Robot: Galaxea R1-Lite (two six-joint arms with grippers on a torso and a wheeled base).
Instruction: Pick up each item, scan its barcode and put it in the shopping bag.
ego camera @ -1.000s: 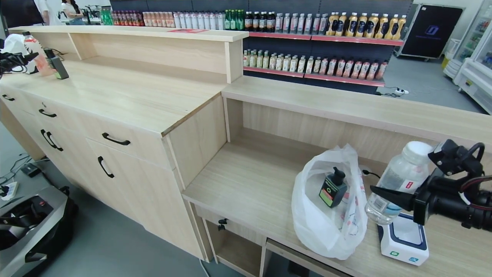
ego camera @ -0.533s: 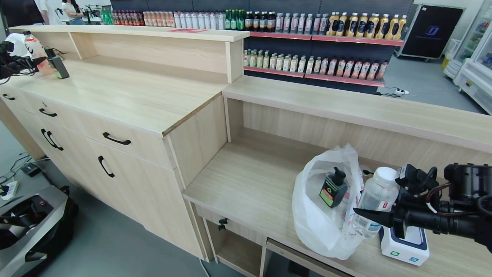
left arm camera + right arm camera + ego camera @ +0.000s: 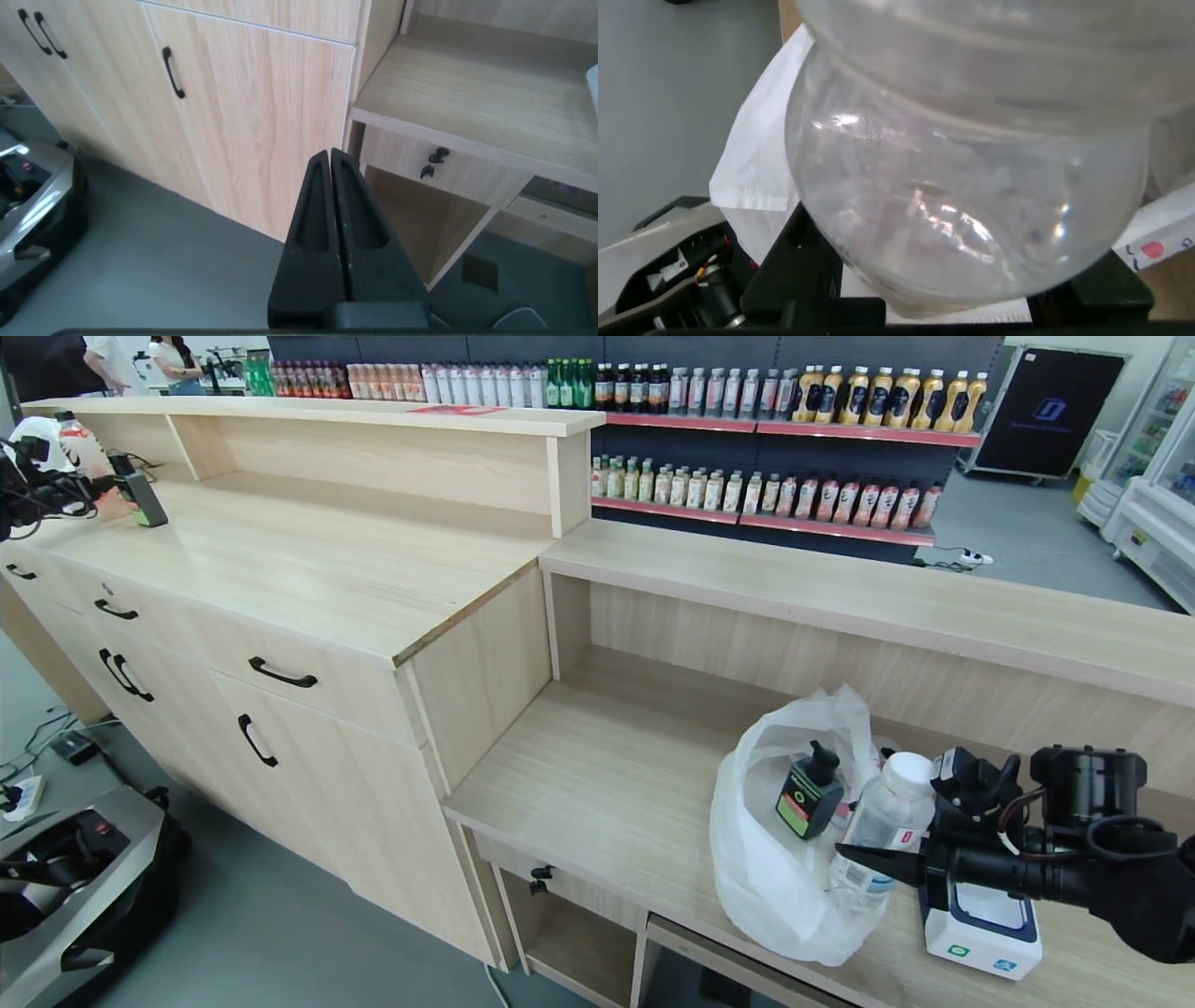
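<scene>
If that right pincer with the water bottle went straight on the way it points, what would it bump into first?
Most likely the white shopping bag. The right pincer, shut on the water bottle, points straight at the bag's side. Depth is hard to judge, though.

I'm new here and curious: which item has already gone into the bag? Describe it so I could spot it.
Look at the lower wooden counter, where a white plastic shopping bag stands open. Inside it sits a small dark bottle. Unlike the clear water bottle beside it, it has a black pump top and a green-and-red label.
</scene>
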